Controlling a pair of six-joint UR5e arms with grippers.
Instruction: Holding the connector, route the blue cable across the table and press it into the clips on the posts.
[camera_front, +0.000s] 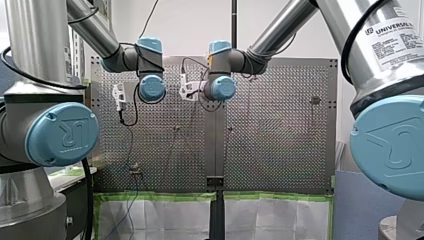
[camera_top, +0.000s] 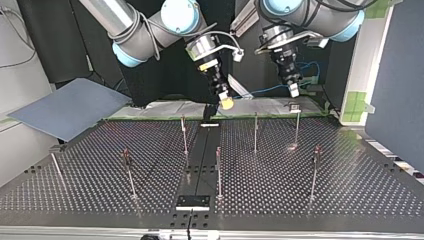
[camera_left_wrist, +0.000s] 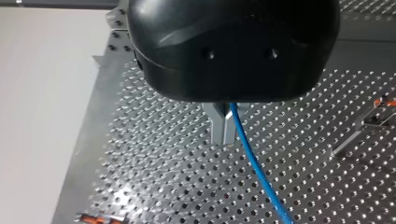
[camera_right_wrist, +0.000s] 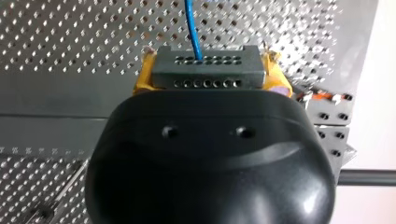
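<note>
Cable (camera_left_wrist: 261, 179) should handle light, limp, slick; right end effector (camera_top: 225, 103) pinches its rigid connector (camera_right_wrist: 205, 70), left end effector (camera_left_wrist: 223, 135) pinches cable near counter's (camera_top: 350, 185) arm-side edge.

A white label (camera_front: 392, 37) on my right arm (camera_front: 370, 70) reads "UNIVERSAL"; its smaller print is unreadable.

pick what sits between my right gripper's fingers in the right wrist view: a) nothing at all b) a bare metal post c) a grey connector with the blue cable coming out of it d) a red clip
c: a grey connector sits clamped between the yellow pads of my right gripper, and the blue cable runs out of its holed face.
</note>
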